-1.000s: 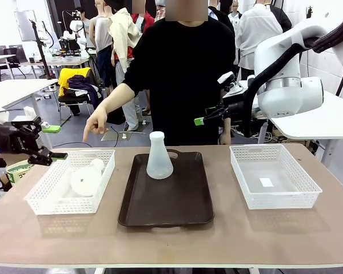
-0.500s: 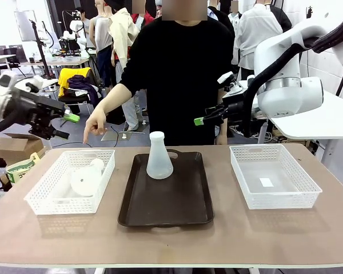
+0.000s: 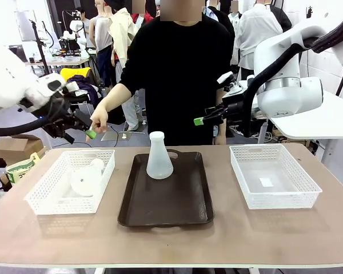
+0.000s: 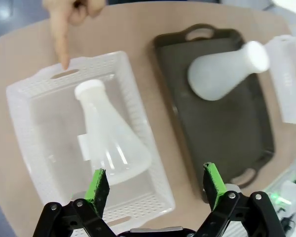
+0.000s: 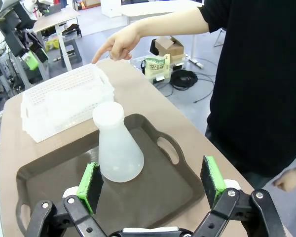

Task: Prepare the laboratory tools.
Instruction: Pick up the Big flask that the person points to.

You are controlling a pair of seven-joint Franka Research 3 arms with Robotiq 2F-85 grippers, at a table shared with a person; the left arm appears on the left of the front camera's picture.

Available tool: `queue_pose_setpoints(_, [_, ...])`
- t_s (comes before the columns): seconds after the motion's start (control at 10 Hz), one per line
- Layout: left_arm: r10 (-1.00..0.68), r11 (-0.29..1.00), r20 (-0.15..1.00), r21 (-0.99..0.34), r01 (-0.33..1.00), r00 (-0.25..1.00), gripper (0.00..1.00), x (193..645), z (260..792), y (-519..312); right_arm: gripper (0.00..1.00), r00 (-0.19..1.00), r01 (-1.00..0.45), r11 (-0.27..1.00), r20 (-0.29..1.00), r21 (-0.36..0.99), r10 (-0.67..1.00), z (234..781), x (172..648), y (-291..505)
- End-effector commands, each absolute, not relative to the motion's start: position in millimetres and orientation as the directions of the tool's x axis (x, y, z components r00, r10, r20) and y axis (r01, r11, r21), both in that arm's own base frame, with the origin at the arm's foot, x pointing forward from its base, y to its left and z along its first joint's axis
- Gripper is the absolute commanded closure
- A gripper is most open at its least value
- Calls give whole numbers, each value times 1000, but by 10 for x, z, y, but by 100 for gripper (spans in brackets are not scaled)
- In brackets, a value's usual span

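One frosted, translucent white Erlenmeyer flask (image 3: 159, 158) is seen standing upright at the far end of a dark brown rectangular tray (image 3: 166, 211). Its wide round base is set on the smooth tray floor, and its short cylindrical neck is pointed up. A second flask (image 4: 111, 136) of the same conical shape is laid on its side inside the left basket (image 3: 43, 197), a white plastic box with mesh walls, neck toward the far rim. A matching right basket (image 3: 311, 191) is set on the other side of the tray, with a small white label on its floor. All three are placed in a row on the matte tan table (image 3: 246, 237). The left gripper (image 4: 155, 181) is held above the left basket, its black fingers with green pads spread wide and nothing between them. The right gripper (image 5: 150, 182) is likewise spread open and empty, raised near the table's far edge. The person's hand (image 5: 116, 47) is extended, with the forefinger aimed at the left basket's far rim.
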State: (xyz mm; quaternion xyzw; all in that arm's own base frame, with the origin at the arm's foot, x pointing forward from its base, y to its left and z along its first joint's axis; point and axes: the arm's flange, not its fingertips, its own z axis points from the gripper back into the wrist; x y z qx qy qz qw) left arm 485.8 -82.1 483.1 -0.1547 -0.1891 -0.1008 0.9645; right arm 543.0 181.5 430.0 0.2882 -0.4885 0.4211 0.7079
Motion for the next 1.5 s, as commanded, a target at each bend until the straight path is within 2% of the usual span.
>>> queue_pose_setpoints(0.0, [-165, 979, 333, -56, 195, 928, 0, 4965, 4734, -1012, 0, 174, -881, 473, 930, -1, 325, 4308, 5478, 1833])
queue_pose_setpoints(0.2, [-190, 982, 315, 48, 185, 930, 0, 5076, 4575, -1137, 0, 174, -881, 473, 930, -1, 325, 4308, 5478, 1833])
queue_pose_setpoints(0.3, [-199, 980, 314, 59, 190, 928, 0, 5091, 4530, -1145, 0, 174, -881, 473, 930, -1, 325, 4308, 5478, 1833])
queue_pose_setpoints(0.4, [-181, 982, 331, 6, 190, 926, 0, 5092, 4514, -1118, 0, 174, -881, 473, 930, -1, 325, 4308, 5478, 1833])
queue_pose_setpoints(0.5, [-209, 977, 321, 43, 207, 924, 0, 5012, 4482, -1063, 0, 174, -881, 473, 930, -1, 325, 4308, 5478, 1833])
queue_pose_setpoints(0.9, [-207, 978, 318, 41, 205, 925, 0, 5045, 4464, -1079, 0, 174, -881, 473, 930, -1, 325, 4308, 5478, 1833])
queue_pose_setpoints(1.1, [-131, 988, 336, 120, 96, 933, 0, 5218, 4423, -1237, 0, 174, -881, 473, 930, -1, 325, 4308, 5478, 1833])
queue_pose_setpoints(1.4, [-95, 988, 307, 144, 53, 947, 0, 5571, 4252, -1468, 0, 174, -881, 473, 930, -1, 325, 4308, 5478, 1833])
